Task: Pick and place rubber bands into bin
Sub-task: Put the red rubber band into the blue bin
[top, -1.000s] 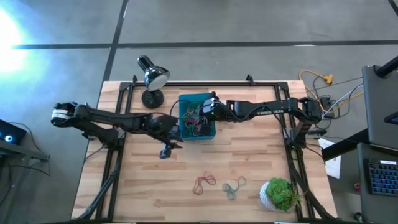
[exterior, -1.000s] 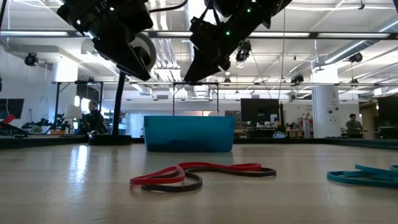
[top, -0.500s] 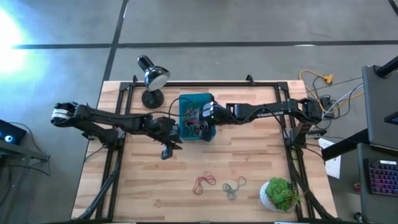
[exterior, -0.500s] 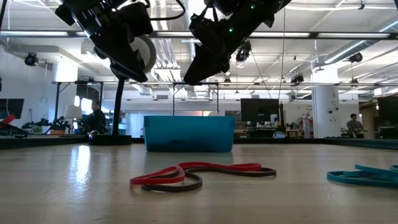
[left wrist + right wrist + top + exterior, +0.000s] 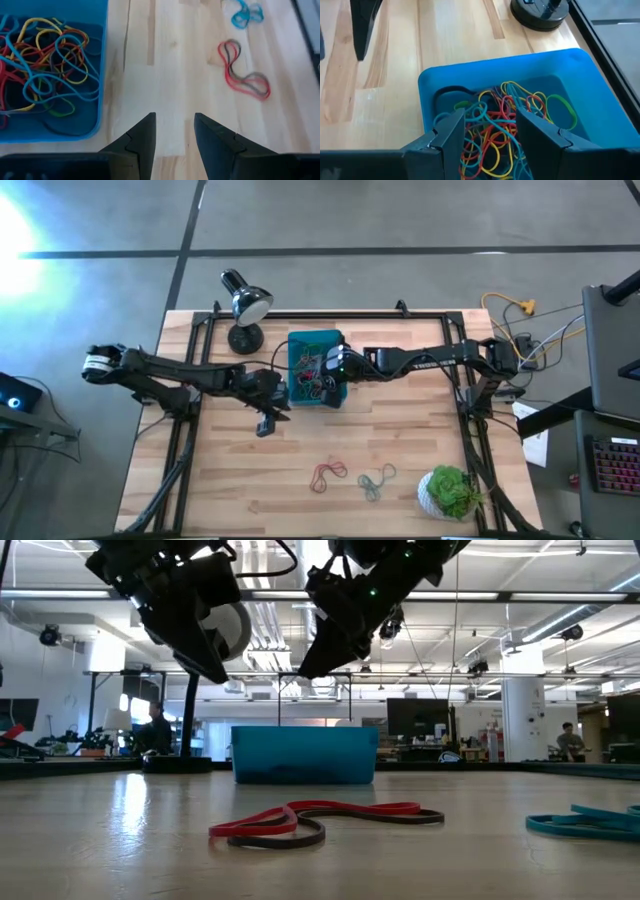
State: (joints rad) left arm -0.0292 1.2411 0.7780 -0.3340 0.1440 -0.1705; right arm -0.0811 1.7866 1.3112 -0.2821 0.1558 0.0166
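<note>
Since the earlier frames the left arm has stayed about where it was beside the bin, and the right gripper has edged a little further in over the bin; bands and bin lie as they did

Left side: the left gripper (image 5: 174, 131) hangs above bare wood of the table (image 5: 400, 430) just beside the bin's (image 5: 298, 340) left wall. Its fingers stand parted with nothing between them. The loose bands lie well apart from it, toward the table's front edge

Centre: the bin holds a tangled heap of rubber bands (image 5: 505, 125) in red, blue, yellow and green. The greater part of the task appears done

Centre-front: a red and dark band (image 5: 329, 473) and a teal band (image 5: 377, 478) rest on the wood, near each other. As judged, these two clusters are what is left to collect

Right side: the right gripper (image 5: 490, 131) hovers directly over the bin's contents, fingers part open and empty. The heap lies immediately below its tips; the loose bands are well apart from it

Next step, as judged: one arm must travel to the front bands
</note>
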